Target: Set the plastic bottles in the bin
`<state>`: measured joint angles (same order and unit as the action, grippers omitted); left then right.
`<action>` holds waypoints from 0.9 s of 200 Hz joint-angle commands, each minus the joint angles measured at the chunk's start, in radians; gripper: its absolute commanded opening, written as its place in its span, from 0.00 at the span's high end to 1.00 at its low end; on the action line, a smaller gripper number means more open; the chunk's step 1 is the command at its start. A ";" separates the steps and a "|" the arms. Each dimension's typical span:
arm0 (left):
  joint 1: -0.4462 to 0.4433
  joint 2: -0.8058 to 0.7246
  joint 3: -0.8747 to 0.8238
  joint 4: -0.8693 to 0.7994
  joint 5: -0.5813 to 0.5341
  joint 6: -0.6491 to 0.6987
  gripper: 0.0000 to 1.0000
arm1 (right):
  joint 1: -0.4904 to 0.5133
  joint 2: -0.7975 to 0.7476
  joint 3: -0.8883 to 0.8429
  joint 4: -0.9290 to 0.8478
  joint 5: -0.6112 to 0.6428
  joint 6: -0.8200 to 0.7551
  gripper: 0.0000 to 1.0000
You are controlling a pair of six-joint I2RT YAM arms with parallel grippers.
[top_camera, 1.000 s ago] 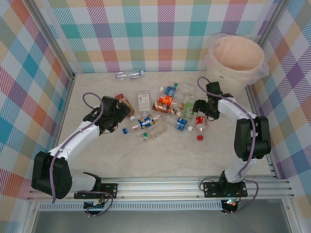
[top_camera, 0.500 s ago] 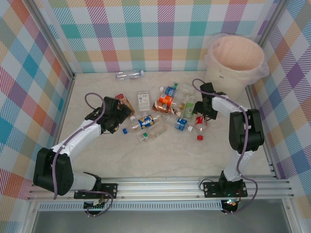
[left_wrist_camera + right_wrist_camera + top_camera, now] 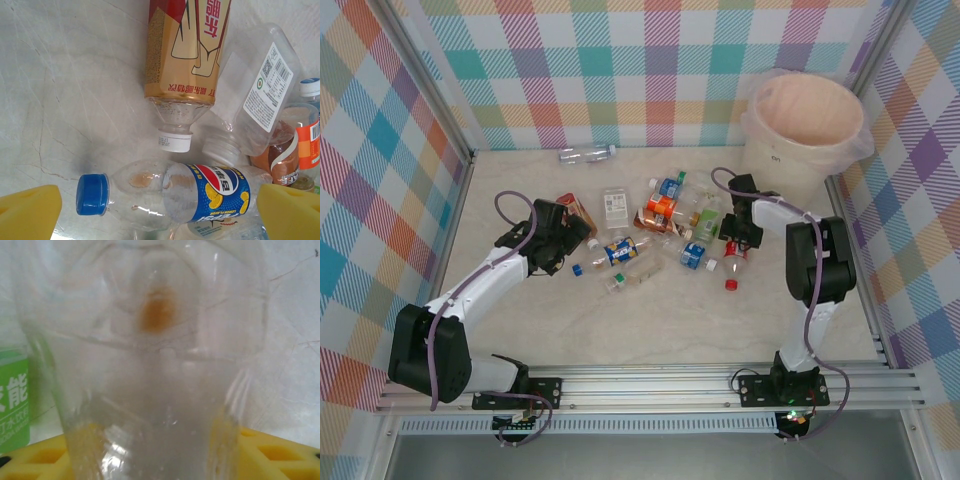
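Between the pads of your right end effector (image 3: pixel 733 232) lies a clear bottle (image 3: pixel 150 370), axis 12-to-6 in the wrist view, clamped or not you cannot tell; the bin (image 3: pixel 772 150) sits at its 1 o'clock from above

The left arm (image 3: pixel 480 285) and right arm (image 3: pixel 817 265) are white tubes with bulky black joints and black bases toward six o'clock. A thin purple cable (image 3: pixel 499 205) loops along each. The black left hand (image 3: pixel 570 243) and right hand (image 3: pixel 730 232) carry yellow pads (image 3: pixel 30 212), the right ones moulded with square pockets.
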<state>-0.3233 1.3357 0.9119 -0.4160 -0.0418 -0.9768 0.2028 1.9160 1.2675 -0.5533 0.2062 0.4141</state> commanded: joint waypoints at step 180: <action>0.012 -0.058 -0.040 0.090 0.089 0.007 0.00 | 0.016 -0.533 0.183 0.325 -0.103 -0.279 0.56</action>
<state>-0.3214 1.3094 0.8783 -0.3363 0.0364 -0.9798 0.2260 1.3495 1.3216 -0.3099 0.0929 0.1967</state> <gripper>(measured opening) 0.999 0.513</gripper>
